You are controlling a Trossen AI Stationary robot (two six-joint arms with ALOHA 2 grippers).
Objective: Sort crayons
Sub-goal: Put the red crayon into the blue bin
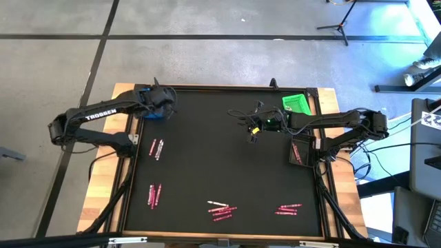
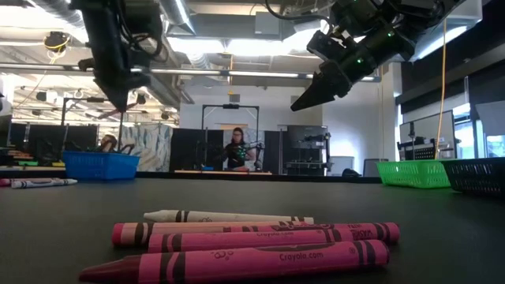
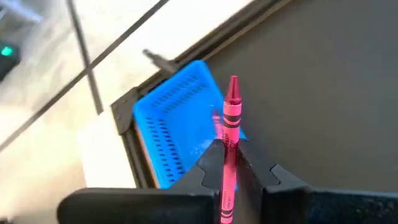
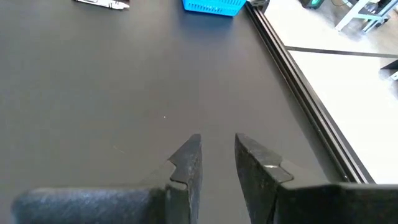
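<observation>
The left gripper (image 3: pixel 229 163) pinches a pink crayon (image 3: pixel 230 127), its long axis running out between the fingers, tip pointing over the blue tray (image 3: pixel 176 118) just beneath at the table's far left corner; the drop looks close. That arm is stretched toward the corner. The right gripper (image 4: pixel 217 158), narrowly parted and empty, hovers mid-table near the green tray (image 1: pixel 296 104). Other crayons (image 1: pixel 221 210) lie along the near edge.

The black table (image 1: pixel 207 158) carries crayon clusters (image 1: pixel 222 210) from 5 to 9 o'clock, a blue tray (image 1: pixel 153 112) at 10, a green tray (image 1: pixel 296 104) at 2.
</observation>
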